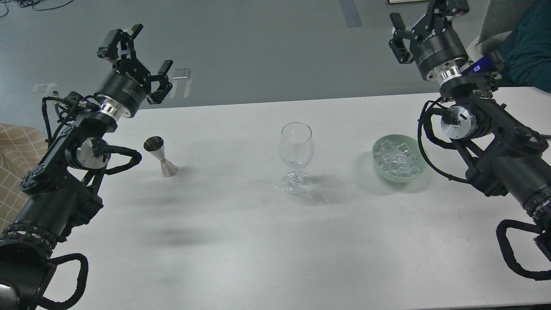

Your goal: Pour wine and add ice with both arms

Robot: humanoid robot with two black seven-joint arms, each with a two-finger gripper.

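A clear stemmed wine glass point(295, 155) stands upright at the middle of the white table point(241, 241). A small steel jigger point(160, 156) stands to its left. A pale green bowl point(419, 171) to the right holds a heap of clear ice cubes point(396, 157). My left gripper point(137, 58) is open and empty, raised above the table's far left edge, up and left of the jigger. My right gripper point(424, 21) is open and empty, raised beyond the table's far right, well above the bowl.
A person in a dark teal sleeve point(527, 43) sits at the far right beyond the table. A tan checked cloth point(15, 146) shows at the left edge. Grey floor lies past the table's far edge.
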